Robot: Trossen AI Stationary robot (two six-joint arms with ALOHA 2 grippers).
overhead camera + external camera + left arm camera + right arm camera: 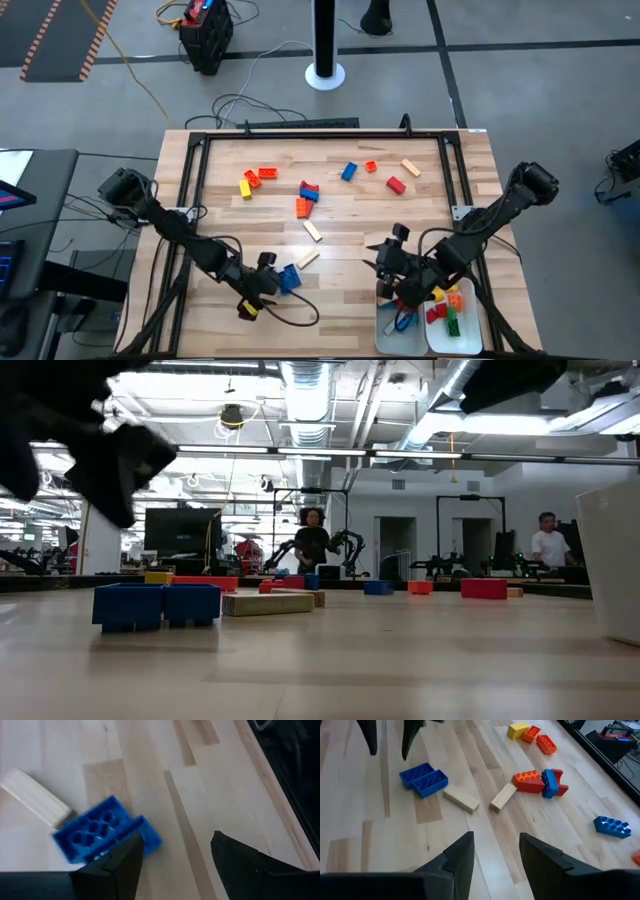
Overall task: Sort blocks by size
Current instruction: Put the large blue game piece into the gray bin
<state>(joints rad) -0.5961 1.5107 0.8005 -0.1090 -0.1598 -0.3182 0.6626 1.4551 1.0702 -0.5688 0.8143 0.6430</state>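
Two blue bricks [289, 278] lie side by side on the table near its front, with a tan brick [307, 258] just beyond them. My left gripper [268, 280] is open and empty right beside the blue bricks [100, 827], to their left. My right gripper [378, 258] is open and empty above the table, left of the two white trays; its fingers [462, 852] point toward the loose bricks. More bricks lie scattered farther back: an orange, blue and red cluster [306, 197] and a yellow and orange group [255, 180].
Two white trays [385, 340] stand at the front right; the right one [470, 335] holds red, yellow, orange and green bricks, the left one something blue. A blue [349, 171], an orange [371, 166], a red [395, 184] and a tan brick [410, 167] lie at the back right. A black frame [200, 150] borders the table.
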